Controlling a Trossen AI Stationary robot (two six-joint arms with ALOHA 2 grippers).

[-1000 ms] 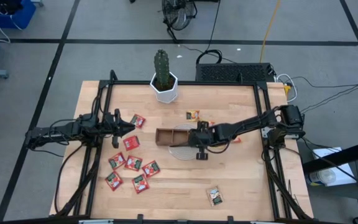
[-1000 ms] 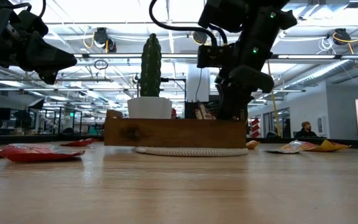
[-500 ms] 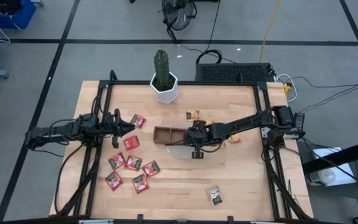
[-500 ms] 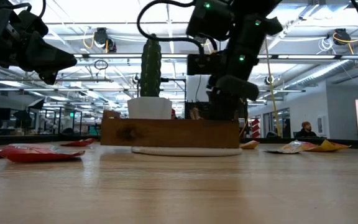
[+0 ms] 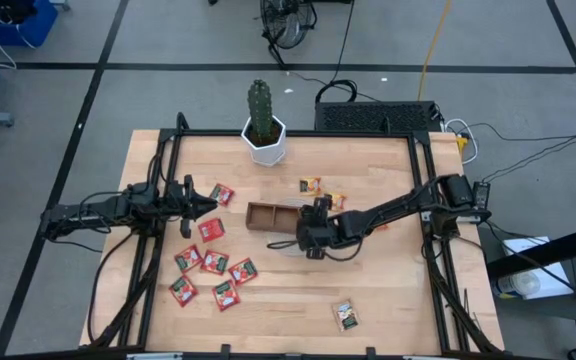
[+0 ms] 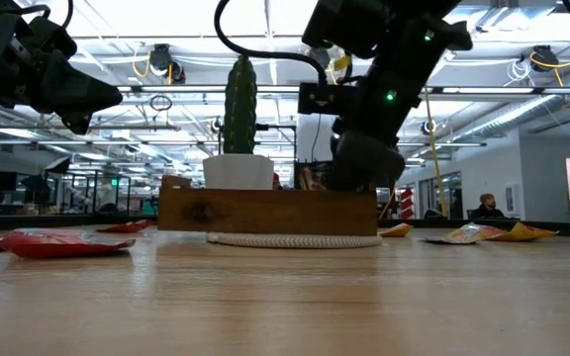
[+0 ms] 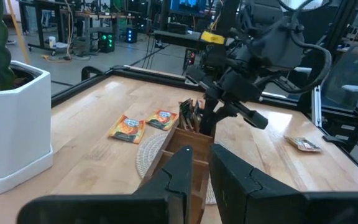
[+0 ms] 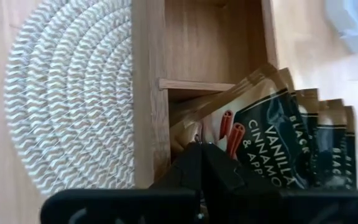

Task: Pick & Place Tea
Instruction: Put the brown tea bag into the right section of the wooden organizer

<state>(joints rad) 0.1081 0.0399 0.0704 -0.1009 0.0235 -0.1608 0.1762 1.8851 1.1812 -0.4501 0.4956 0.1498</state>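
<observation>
The brown wooden tray [image 5: 264,215] rests on a round woven mat [image 8: 67,93] mid-table. Several dark tea sachets [image 8: 272,134] stand upright in its right compartment. My right gripper [image 8: 201,154], shut, slants down into that compartment from the table's right side [image 5: 311,238]. Several red tea sachets [image 5: 214,263] lie flat at the left. Two orange sachets [image 5: 311,185] lie beyond the tray, and a grey-white one [image 5: 345,315] lies near the front edge. My left gripper [image 5: 204,205] hovers above the red sachets, level, its fingers a narrow gap apart with nothing between them. My right gripper has its shut fingertips [image 8: 194,152] against the near face of the front sachet [image 8: 219,127], beside the tray's long wall [image 8: 146,112]. It comes slanting down from the table's right. Whether a sachet is pinched between the fingers, I cannot tell; the fingers hide that spot.
A cactus in a white pot [image 5: 265,140] stands at the far edge behind the tray. Black frame rails [image 5: 158,250] run along the table's left and right sides. Bare wood lies between the tray and the front edge.
My right gripper has sunk and tipped steeper, going toward the table's left and near edges at the tray's right end. The tray and its mat have slid a little toward the left edge.
</observation>
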